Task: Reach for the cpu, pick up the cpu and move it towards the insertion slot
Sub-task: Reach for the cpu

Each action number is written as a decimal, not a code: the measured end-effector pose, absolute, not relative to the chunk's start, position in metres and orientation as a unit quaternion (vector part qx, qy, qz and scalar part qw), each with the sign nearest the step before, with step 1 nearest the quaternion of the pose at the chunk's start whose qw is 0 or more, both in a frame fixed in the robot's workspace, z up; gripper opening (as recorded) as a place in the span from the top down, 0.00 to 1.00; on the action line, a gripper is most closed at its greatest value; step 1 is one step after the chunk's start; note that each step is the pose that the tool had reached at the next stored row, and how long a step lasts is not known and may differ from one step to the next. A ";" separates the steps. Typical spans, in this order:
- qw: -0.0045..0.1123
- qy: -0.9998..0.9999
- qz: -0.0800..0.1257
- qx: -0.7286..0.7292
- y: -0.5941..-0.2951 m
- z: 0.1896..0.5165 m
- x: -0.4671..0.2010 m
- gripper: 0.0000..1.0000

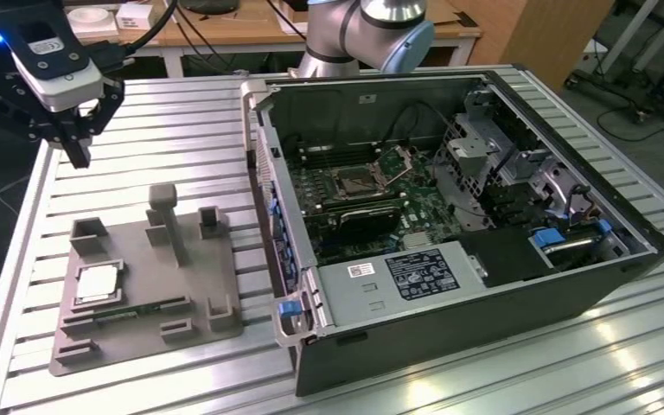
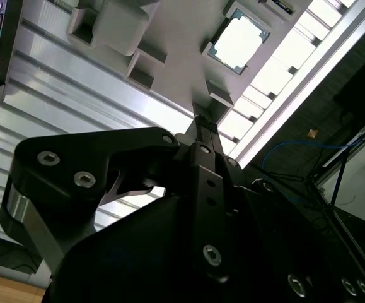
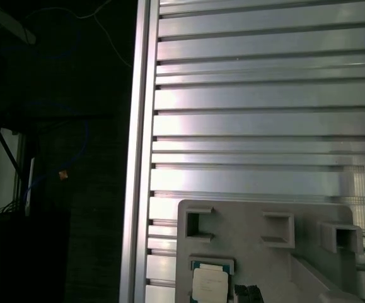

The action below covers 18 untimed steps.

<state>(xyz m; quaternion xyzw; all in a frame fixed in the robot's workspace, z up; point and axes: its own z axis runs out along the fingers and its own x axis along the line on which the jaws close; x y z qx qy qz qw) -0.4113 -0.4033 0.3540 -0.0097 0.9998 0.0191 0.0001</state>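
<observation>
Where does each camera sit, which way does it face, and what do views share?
Exterior view: off the arm, high, looking down on table, grey tray and open computer case; arm and gripper show, gripper above bare table.
Second wrist view: behind the gripper, looking past its black body at the tray and cpu.
First wrist view: on the arm, facing down on table slats and the tray's end.
Shared: all three show the cpu lying in the tray.

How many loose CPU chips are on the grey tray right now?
1. The cpu lies in a recess of the grey tray, toward the exterior view's left; both wrist views show it. None appears hidden.
</observation>
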 end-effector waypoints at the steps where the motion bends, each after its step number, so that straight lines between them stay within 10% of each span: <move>1: 0.000 1.000 0.019 -0.010 -0.403 0.354 -0.411 0.89; 18: 0.000 1.000 0.020 -0.010 -0.421 0.339 -0.421 0.89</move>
